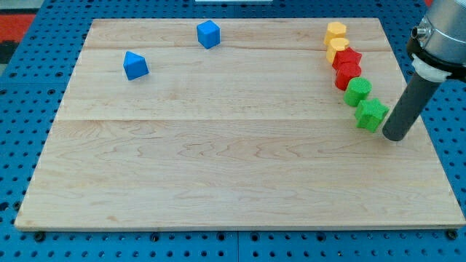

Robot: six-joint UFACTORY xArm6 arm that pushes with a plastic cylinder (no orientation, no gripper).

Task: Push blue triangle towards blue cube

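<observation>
The blue triangle [135, 65] lies at the upper left of the wooden board [218, 160]. The blue cube [208, 34] sits near the view's top, up and to the right of the triangle, with a gap between them. My tip [394, 136] is at the view's right side, just to the right of a green block [371, 114], far from both blue blocks.
A curved line of blocks runs down the right side: two yellow blocks [336, 31] [337, 48], two red blocks [349, 60] [347, 75], a green block [357, 92] and the green block by my tip. Blue pegboard [22, 109] surrounds the board.
</observation>
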